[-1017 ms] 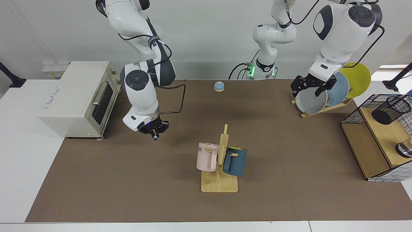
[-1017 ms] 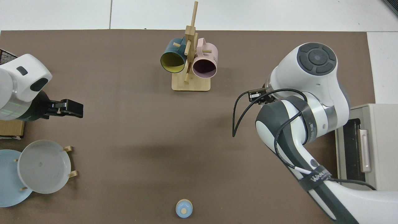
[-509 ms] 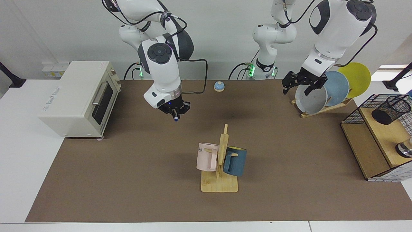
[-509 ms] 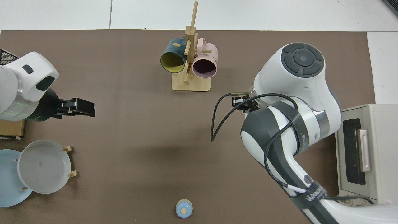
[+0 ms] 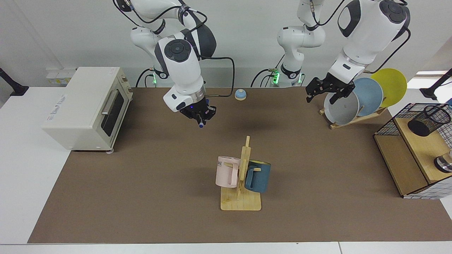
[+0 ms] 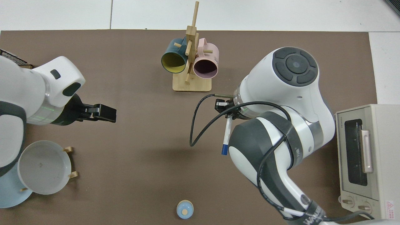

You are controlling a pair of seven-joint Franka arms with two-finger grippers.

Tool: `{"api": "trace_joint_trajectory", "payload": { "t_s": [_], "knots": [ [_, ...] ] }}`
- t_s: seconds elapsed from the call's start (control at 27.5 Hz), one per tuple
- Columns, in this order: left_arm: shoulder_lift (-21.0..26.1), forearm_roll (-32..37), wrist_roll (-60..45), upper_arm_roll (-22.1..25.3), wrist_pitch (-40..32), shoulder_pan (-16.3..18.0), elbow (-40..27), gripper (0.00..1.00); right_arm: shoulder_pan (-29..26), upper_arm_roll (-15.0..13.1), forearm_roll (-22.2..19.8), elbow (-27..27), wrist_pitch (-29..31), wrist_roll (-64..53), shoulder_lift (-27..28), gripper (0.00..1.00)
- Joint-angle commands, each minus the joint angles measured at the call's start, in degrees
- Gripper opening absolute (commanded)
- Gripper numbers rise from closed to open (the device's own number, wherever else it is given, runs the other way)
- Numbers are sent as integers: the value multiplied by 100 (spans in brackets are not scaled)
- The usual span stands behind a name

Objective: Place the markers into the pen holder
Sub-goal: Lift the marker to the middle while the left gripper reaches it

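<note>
My right gripper [image 5: 200, 119] hangs above the back middle of the mat, shut on the marker [image 5: 200, 124], whose blue end pokes out below the fingers. From above, the marker [image 6: 227, 134] shows as a white barrel with a blue tip slanting out from under the right gripper [image 6: 229, 115]. The pen holder [image 5: 424, 123], a black mesh cup, lies tilted on the wooden shelf at the far right of the facing view and is out of the top view. My left gripper [image 5: 320, 99] is open and empty, in the air beside the plates; from above the left gripper [image 6: 106, 113] points toward the middle.
A wooden mug tree [image 5: 243, 165] with a pink and a blue mug stands mid-mat. A toaster oven [image 5: 84, 107] sits beside the right arm. A plate rack [image 5: 356, 100], a blue bell [image 5: 240, 94] and a wire-grid cage [image 5: 385, 127] around the shelf are also there.
The right arm has lifted and carried the marker from near the toaster oven toward the back middle of the mat. The left gripper has drifted a little toward the middle, away from the plates.
</note>
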Motion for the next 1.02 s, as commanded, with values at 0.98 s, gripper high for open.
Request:
{"api": "trace_joint_trajectory", "payload": {
  "t_s": [0.98],
  "knots": [
    [-236,-928,2775,-594,-375,-824,-175,100,321,9,1966,80,593,3244,21,0]
  ]
}}
